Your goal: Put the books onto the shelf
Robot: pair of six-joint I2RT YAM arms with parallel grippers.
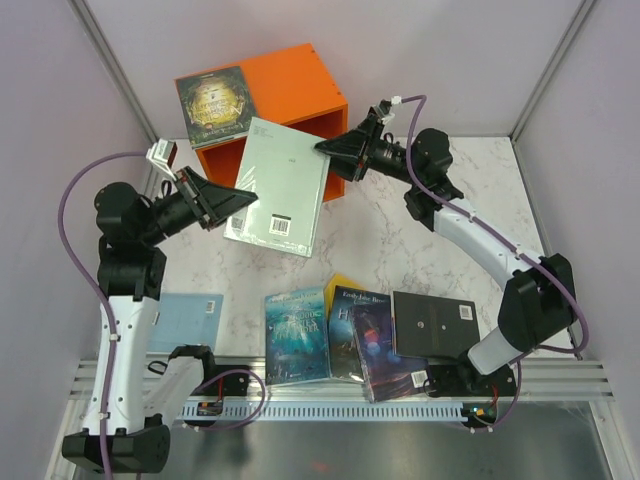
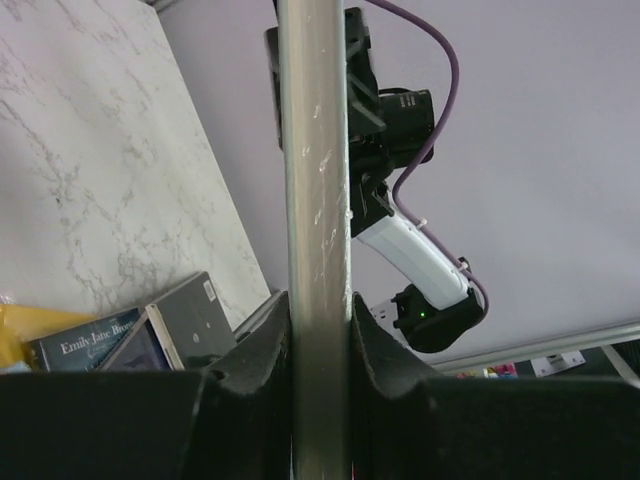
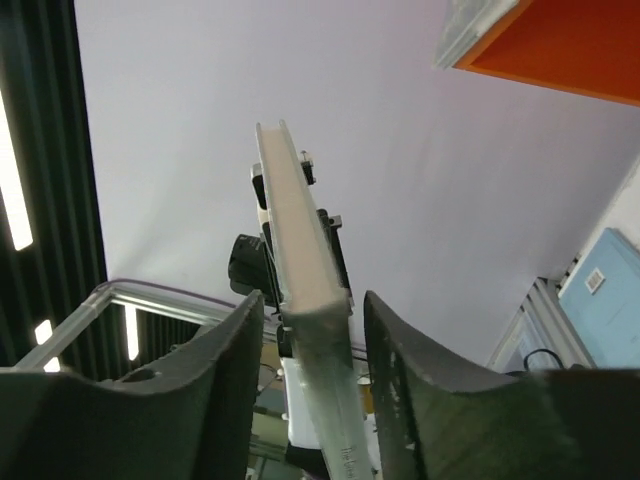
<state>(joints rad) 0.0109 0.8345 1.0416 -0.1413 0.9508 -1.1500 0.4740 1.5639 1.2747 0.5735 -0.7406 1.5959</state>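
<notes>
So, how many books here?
8: dark book atop orange wooden shelf; grey-green paperback held up mid-table; light blue at left; teal, yellow, navy, purple, black along near edge. Others may hide beneath.

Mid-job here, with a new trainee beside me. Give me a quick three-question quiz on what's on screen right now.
1. True or false: the pale grey-green book is inside the orange shelf.
2. What lies on the shelf's top? A a dark book, B a yellow book, C nothing.
3. Is the left hand open, or shut on that grey-green book?
Key: 1 false; 2 A; 3 shut on it.
</notes>
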